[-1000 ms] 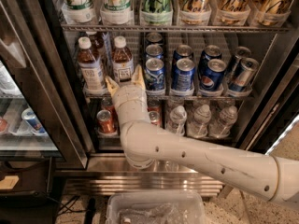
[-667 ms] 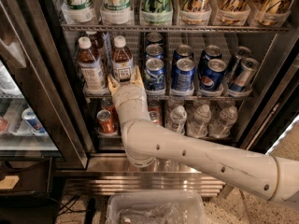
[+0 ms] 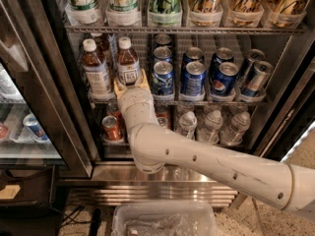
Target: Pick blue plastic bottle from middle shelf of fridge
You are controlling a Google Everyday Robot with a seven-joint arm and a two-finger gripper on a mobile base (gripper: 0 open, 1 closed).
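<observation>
The blue plastic bottle (image 3: 127,63) stands in the second lane from the left of the middle shelf (image 3: 231,103), with a white cap and a small dark square on its label. A similar brown bottle (image 3: 95,69) with a plainer label stands just left of it. My gripper (image 3: 130,81) reaches into the fridge (image 3: 58,87) at the shelf's front edge, right at this bottle's base. It is closed, with one yellowish fingertip (image 3: 118,86) on the bottle's left and the other on its right. The bottle's bottom is hidden behind the gripper.
Blue soda cans (image 3: 194,77) fill the lanes to the right. Tall slim cans (image 3: 165,1) stand on the rack above. Red cans (image 3: 111,127) and water bottles (image 3: 211,126) are below. A smaller cooler (image 3: 22,127) is at left. A clear bin (image 3: 162,218) sits by the steel base grille (image 3: 162,193).
My gripper has moved slightly deeper into the fridge. Its fingers now sit on either side of the blue plastic bottle's base instead of in front of it.
</observation>
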